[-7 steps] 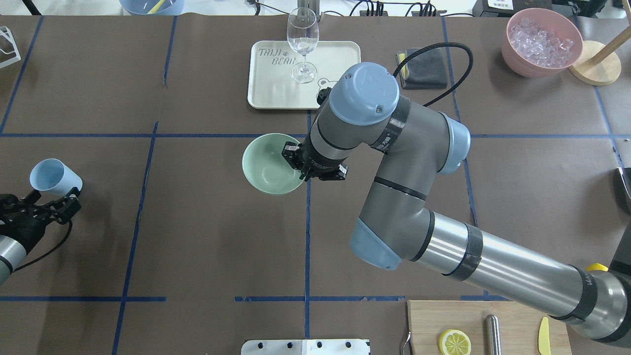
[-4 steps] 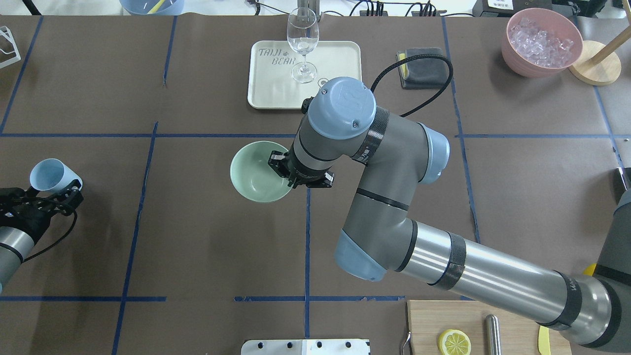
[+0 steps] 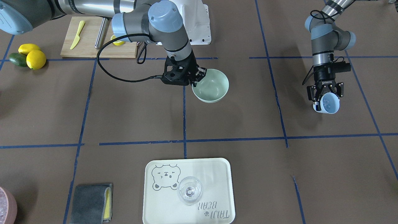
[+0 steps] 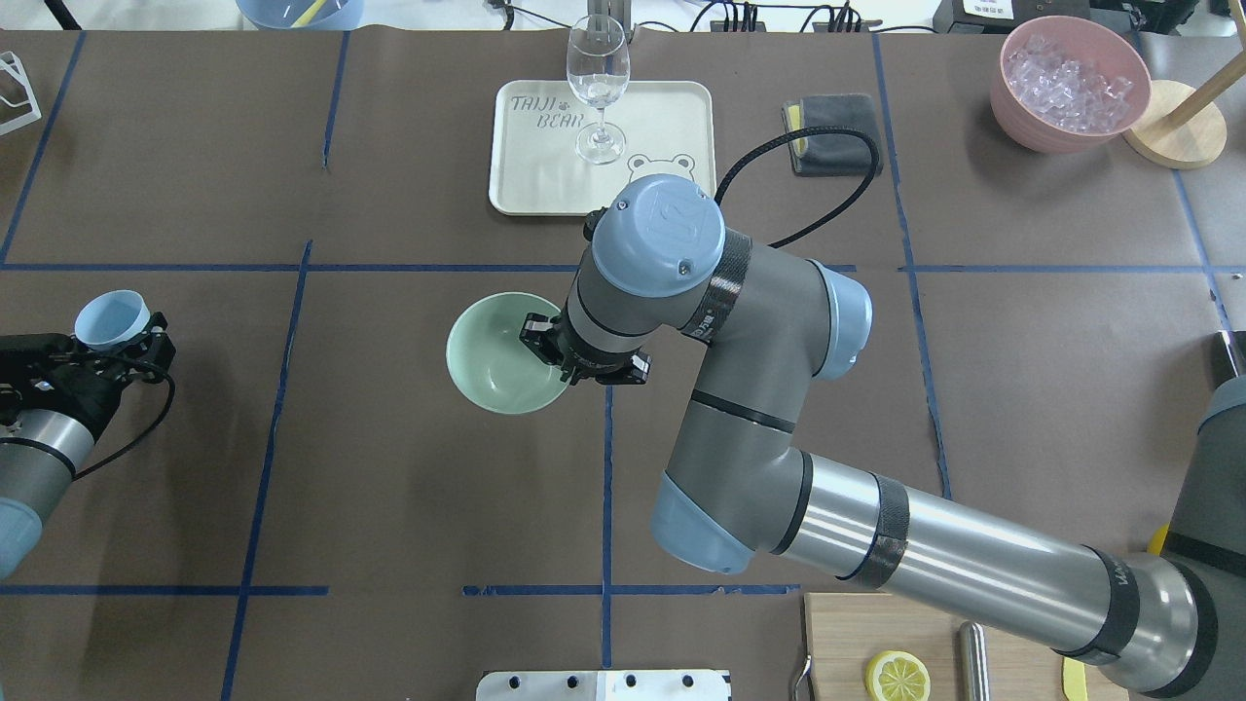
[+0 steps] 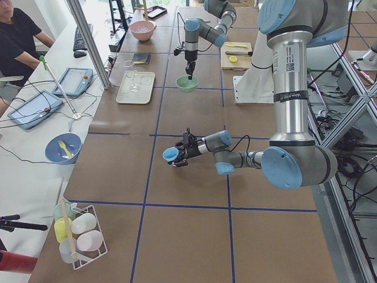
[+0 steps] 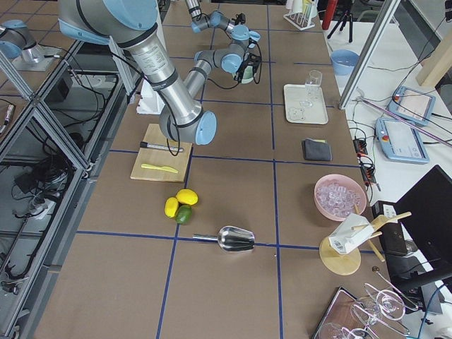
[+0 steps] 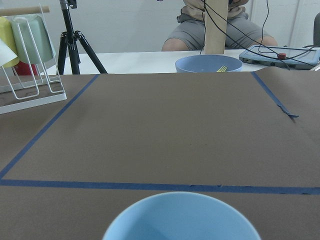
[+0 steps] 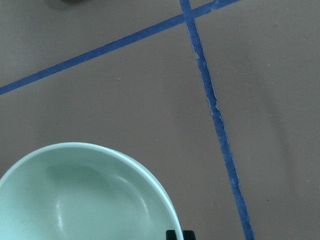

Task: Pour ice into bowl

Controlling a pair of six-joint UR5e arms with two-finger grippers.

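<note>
The pale mint-green bowl [image 4: 492,355] is near the table's middle; it also shows in the front view [image 3: 213,85] and fills the lower left of the right wrist view [image 8: 85,195]. It looks empty. My right gripper [image 4: 545,341] is shut on the bowl's rim on the robot's right side [image 3: 196,79]. My left gripper [image 4: 127,336] is closing on a light blue cup [image 4: 112,319] at the table's left, mouth tilted up [image 3: 329,103]. The cup's rim shows in the left wrist view [image 7: 182,217]; I cannot tell what is inside it. Ice [image 4: 1069,83] lies in the pink container.
A cream tray [image 4: 672,107] with a wine glass [image 4: 597,83] stands behind the bowl, a grey cloth [image 4: 832,136] to its right. The pink container [image 4: 1012,107] is at the far right. A cutting board [image 3: 90,46] with knife and lemon lies by the robot's base.
My right arm has carried the bowl left and a little toward the robot. My left gripper has shifted slightly and pushed the cup away from the robot.
</note>
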